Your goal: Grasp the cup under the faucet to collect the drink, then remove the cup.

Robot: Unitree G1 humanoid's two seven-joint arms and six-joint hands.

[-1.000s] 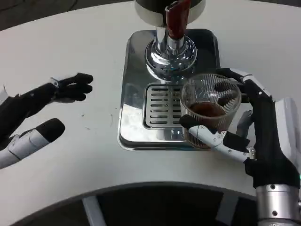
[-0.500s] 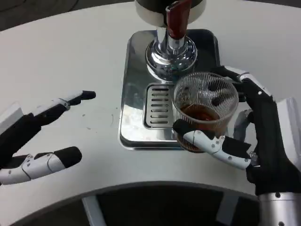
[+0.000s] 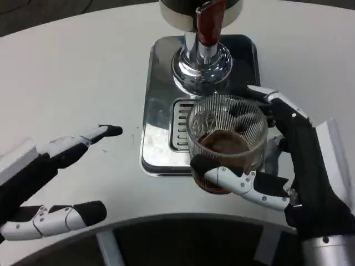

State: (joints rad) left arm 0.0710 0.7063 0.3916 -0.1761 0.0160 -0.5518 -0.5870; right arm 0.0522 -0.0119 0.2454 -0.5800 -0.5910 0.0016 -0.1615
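The cup, a clear ribbed glass holding a dark brown drink in its lower part, is gripped by the right hand. One white-and-black digit is wrapped across the near side of the cup, low on its wall, and further fingers are curved around the far right side of the rim. The cup is held upright over the near right part of the drip tray, covering much of the slotted grate; its base is clear of the tray. The cup is positioned nearer than the faucet, whose chrome column and dark red handle stand at the far end of the tray, so the cup is not directly beneath the faucet. The left hand is located at the near left, over the white table, well apart from the tray. Its fingers are spread and extended toward the right, and nothing is held in it.
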